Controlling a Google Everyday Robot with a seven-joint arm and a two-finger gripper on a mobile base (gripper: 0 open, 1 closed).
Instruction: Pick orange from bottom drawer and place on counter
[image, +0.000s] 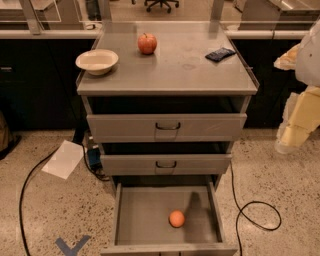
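Note:
The orange (176, 218) lies on the flat grey floor of the bottom drawer (142, 215), which is pulled out, a little right of its middle. The counter (180, 70) is the grey metal top of the cabinet above. My gripper (287, 142) hangs at the right edge of the view, beside the cabinet above the height of the counter. It is well to the right of and above the orange and holds nothing that I can see.
On the counter stand a red apple (147, 43), a white bowl (97, 61) and a dark packet (220, 53). The two upper drawers (166, 127) are nearly closed. Black cables (255, 210) and a sheet of paper (64, 159) lie on the floor.

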